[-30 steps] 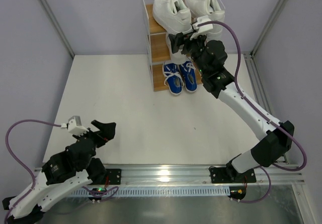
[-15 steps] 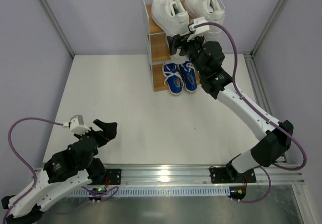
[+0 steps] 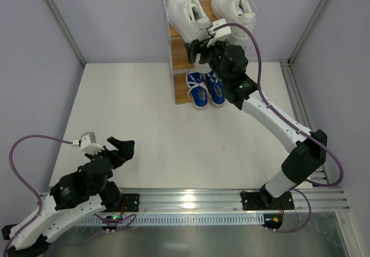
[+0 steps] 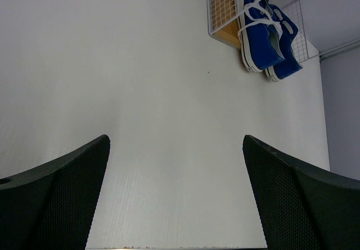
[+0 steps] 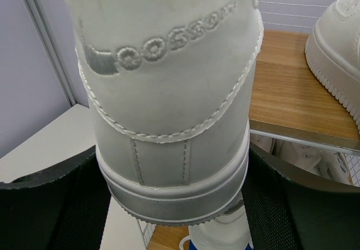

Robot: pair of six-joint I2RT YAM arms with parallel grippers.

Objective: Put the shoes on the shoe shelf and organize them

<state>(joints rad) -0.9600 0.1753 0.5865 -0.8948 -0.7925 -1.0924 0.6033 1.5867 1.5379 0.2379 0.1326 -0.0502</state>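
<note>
The right hand (image 3: 200, 45), jaws spread wide, clamped the heel of a white sneaker (image 5: 169, 92) over the shoe shelf (image 5: 287, 92) top board, and the job called for pushing it squarely forward, parallel to the neighbouring sneaker (image 5: 337, 53) on its right, while the left hand (image 4: 175, 194) hung fully open and empty.

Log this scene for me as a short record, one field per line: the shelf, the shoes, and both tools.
Shelf: three tiers, at the far edge of the table
Top tier: left white shoe, right white shoe
Bottom tier: blue pair, heels outward
Right tool: closed on the left white shoe's heel
Left tool: open, empty, over bare table
</note>
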